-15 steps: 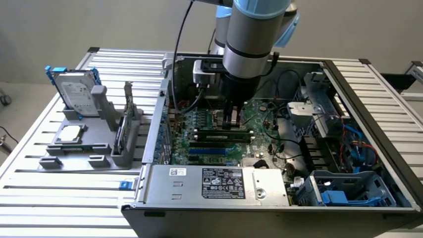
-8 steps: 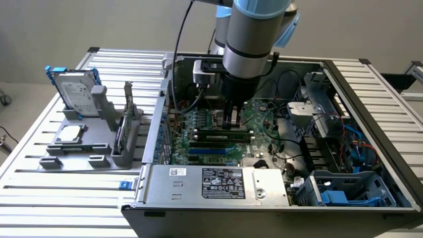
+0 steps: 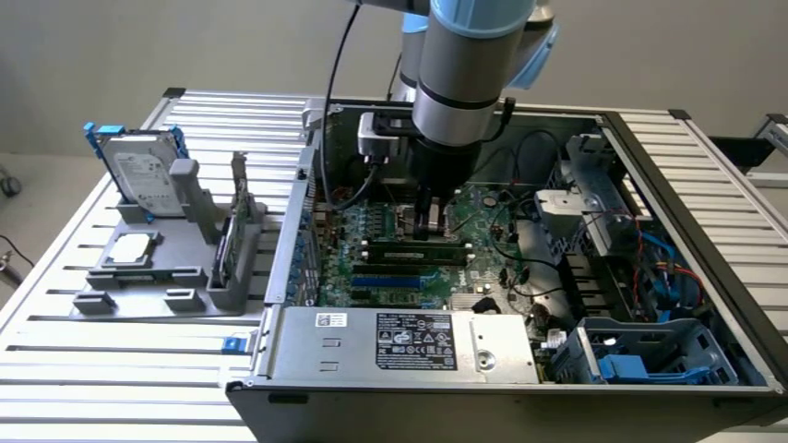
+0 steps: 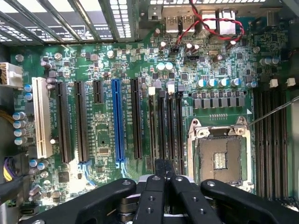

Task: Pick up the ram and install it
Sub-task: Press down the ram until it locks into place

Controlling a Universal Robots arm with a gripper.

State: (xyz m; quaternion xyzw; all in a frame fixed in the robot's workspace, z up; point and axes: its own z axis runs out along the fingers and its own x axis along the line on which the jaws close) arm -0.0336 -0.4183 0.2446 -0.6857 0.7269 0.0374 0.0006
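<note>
The ram (image 3: 412,247) is a long dark green stick with black chips, standing on edge in a slot of the motherboard (image 3: 499,235) inside the open computer case. My gripper (image 3: 429,229) points straight down right behind it, fingertips close to its top edge. I cannot tell whether they touch. From the wrist, my gripper (image 4: 163,167) is shut, with the black fingers pressed together and nothing between them. It hangs over the row of black memory slots (image 4: 167,126), where the ram is seen edge-on and is hard to pick out.
Beside the slots lie an open CPU socket (image 4: 219,158) and a blue expansion slot (image 4: 117,121). The power supply (image 3: 407,341) closes the case front. On the exterior view's left, a grey holder (image 3: 148,277) carries a hard drive (image 3: 138,175) and an upright card (image 3: 238,198).
</note>
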